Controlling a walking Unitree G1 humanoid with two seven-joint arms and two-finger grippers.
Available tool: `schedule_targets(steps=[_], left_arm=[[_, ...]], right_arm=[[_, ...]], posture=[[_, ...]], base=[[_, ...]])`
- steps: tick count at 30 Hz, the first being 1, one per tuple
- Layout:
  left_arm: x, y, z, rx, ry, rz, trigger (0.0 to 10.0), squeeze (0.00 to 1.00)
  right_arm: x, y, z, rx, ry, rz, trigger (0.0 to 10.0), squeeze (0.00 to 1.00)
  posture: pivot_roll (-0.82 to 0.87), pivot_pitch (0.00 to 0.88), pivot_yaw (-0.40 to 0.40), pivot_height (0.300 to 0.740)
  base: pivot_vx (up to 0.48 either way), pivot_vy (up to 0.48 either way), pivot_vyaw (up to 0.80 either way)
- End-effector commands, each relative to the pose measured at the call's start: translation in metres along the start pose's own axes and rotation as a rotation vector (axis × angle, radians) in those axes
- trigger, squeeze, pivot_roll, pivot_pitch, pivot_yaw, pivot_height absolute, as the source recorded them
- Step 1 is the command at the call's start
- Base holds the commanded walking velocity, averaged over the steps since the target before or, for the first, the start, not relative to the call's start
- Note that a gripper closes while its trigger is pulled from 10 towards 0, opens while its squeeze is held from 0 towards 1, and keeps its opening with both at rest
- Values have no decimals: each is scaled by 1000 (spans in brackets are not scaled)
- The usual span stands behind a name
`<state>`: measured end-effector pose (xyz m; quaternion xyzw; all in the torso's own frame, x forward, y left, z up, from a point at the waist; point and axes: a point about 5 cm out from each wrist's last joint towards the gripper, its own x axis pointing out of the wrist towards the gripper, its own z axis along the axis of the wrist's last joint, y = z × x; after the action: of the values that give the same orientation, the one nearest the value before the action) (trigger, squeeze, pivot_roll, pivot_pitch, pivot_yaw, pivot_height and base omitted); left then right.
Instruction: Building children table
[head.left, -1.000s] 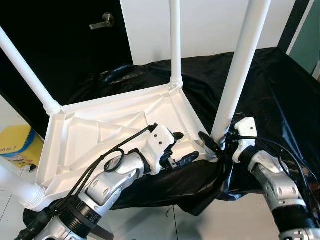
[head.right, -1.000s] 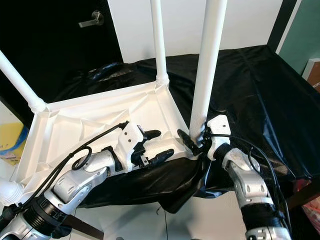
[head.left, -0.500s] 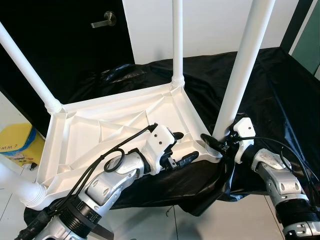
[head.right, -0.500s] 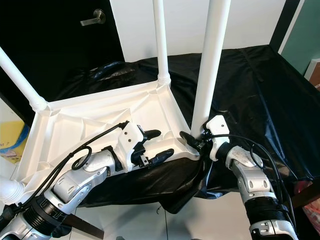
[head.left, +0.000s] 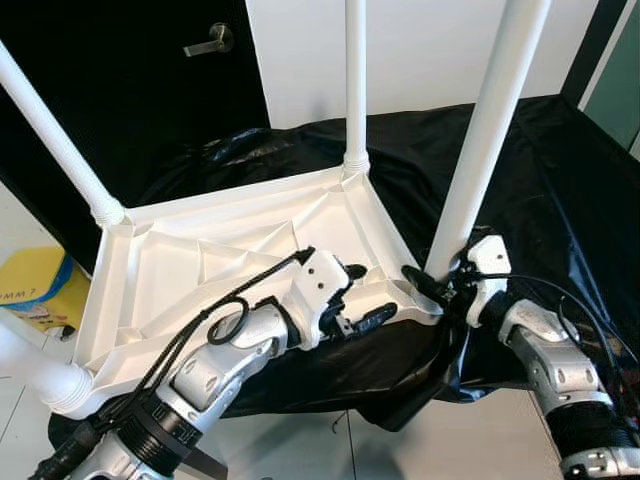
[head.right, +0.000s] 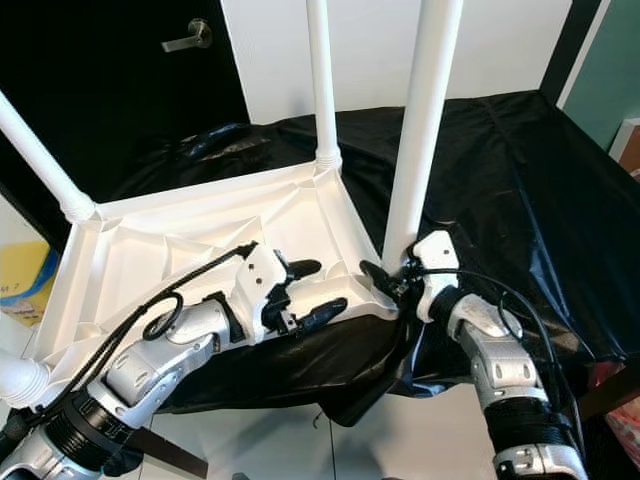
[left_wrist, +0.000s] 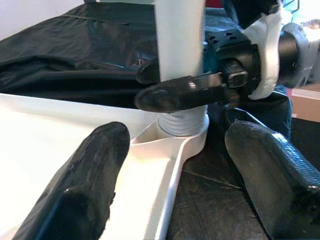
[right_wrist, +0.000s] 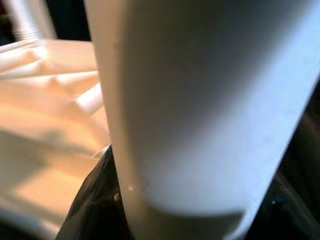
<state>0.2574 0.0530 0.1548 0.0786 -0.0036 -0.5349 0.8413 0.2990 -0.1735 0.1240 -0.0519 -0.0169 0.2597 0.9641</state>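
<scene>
A white children's table (head.left: 200, 270) lies upside down on a black cloth, its legs pointing up. My right gripper (head.left: 435, 285) is shut around the base of the near right leg (head.left: 480, 140), just above its threaded socket (left_wrist: 182, 125). In the left wrist view, one right finger (left_wrist: 185, 92) crosses the front of that leg. The leg (right_wrist: 200, 100) looms close in the right wrist view. My left gripper (head.left: 368, 293) is open over the table's near edge, a short way left of that corner, with nothing between its fingers (left_wrist: 85, 185).
The other legs stand at the far corner (head.left: 355, 80), the left corner (head.left: 55, 140) and the near left corner (head.left: 30, 365). The black cloth (head.left: 560, 180) spreads to the right. A dark door with a lever handle (head.left: 210, 40) is behind, and a yellow box (head.left: 35, 285) sits on the floor at left.
The view has shifted a little and the right forearm has moved slightly at the leg's base. The left gripper holds its place, still open.
</scene>
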Motion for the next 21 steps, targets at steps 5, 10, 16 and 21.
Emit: schedule_targets(steps=[5, 10, 16, 21], left_arm=[[-3, -11, -2, 10, 25, -201, 10000, 0], [-3, -12, -2, 10, 26, -205, 10000, 0], [-2, -12, -2, 12, 25, -203, 10000, 0], [-2, -12, -2, 12, 22, -199, 10000, 0]], right_arm=[[-2, 2, -9, 68, 37, -197, 10000, 0], [-3, 10, -14, 118, 62, -403, 10000, 0], [-7, 19, -19, 152, 79, -605, 10000, 0], [-4, 37, -19, 174, 83, -649, 10000, 0]], posture=[[-125, 30, 72, 740], [-123, 27, 66, 740], [-120, 21, 58, 740], [-122, 11, 54, 740]], base=[[0, 0, 0], [0, 0, 0], [0, 0, 0], [0, 0, 0]])
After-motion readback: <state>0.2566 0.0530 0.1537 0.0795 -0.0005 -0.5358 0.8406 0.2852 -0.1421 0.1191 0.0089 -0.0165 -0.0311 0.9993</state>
